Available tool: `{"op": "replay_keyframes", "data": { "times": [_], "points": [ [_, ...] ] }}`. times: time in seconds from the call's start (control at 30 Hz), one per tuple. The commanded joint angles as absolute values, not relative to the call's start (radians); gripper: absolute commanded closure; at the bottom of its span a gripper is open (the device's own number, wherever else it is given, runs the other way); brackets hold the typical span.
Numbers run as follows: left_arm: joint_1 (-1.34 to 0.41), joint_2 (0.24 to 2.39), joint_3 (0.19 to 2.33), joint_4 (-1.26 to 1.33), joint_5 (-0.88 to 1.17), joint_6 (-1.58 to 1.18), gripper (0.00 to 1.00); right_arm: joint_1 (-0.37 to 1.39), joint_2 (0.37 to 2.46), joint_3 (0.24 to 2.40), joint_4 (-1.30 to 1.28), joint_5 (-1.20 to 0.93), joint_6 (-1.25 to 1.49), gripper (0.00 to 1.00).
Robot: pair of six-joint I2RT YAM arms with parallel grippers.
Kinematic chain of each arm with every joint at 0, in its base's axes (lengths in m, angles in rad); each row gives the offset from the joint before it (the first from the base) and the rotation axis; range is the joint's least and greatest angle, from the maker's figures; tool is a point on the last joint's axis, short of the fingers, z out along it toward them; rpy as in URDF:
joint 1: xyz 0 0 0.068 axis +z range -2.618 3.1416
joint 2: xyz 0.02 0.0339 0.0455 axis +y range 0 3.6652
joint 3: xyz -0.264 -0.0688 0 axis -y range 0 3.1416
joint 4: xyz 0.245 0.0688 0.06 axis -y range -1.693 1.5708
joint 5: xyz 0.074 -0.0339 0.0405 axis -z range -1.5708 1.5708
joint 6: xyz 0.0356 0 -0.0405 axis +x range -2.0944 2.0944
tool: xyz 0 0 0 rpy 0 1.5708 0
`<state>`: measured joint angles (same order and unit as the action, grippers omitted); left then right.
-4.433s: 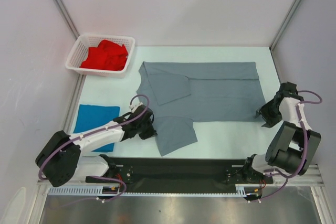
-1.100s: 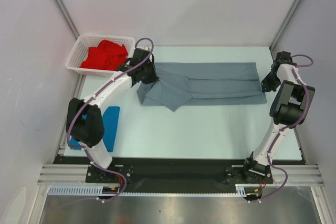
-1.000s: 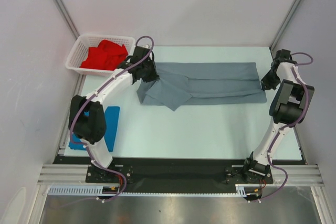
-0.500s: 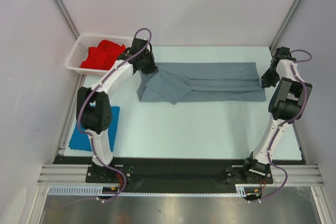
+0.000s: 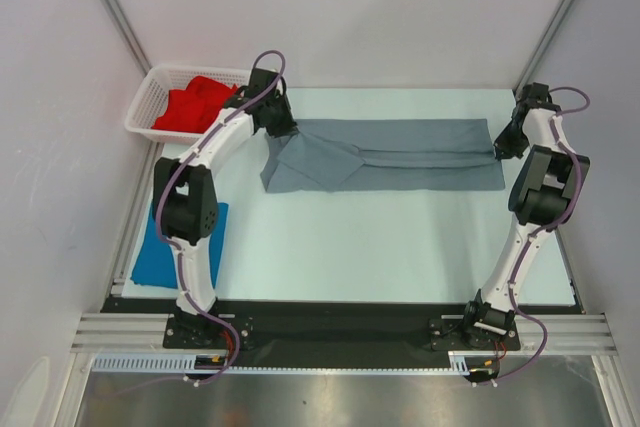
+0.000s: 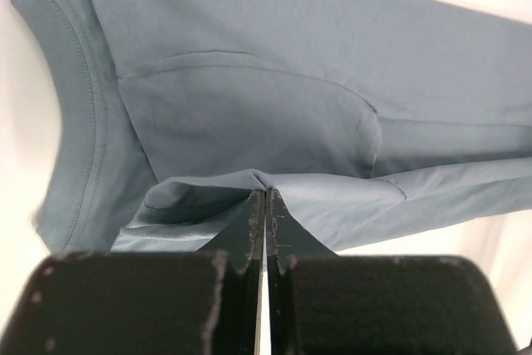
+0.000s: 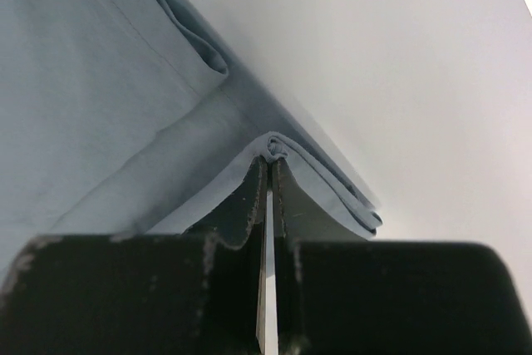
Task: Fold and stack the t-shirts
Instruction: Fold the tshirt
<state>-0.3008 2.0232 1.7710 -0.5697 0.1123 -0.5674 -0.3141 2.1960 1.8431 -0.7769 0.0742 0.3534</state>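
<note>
Compared with a moment ago, you are carrying the near half of the grey t-shirt [image 5: 400, 155] farther back across the counter [image 5: 400, 247]. Your left gripper [image 6: 266, 199] and right gripper [image 7: 270, 158] are each pinching its edge, seemingly stretching the fold flat.

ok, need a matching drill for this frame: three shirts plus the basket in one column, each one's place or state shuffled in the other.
Things:
1. slate grey cloth t-shirt
2. bright blue cloth t-shirt
3. red cloth t-shirt
4. white plastic mesh basket

Places or states:
A. crumpled inside a container
B. lying flat as a neat rectangle at the near left
C. standing at the far left corner
D. long strip across the far side, one end pinched by the left tool, the other by the right tool

Pairs: 1-D, 2-B, 3-A, 4-C
</note>
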Motion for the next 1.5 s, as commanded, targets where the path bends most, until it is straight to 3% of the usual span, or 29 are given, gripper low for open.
{"op": "replay_keyframes", "data": {
  "times": [0.0,1.47],
  "points": [
    [-0.285,2.034,1.836,-0.56,0.126,-0.551,1.0,-0.313,2.221,1.91,-0.772,0.081,0.336,1.0],
    [-0.236,2.194,1.93,-0.58,0.17,-0.538,1.0,-0.299,2.318,1.996,-0.798,0.104,0.356,0.95]
  ]
}}
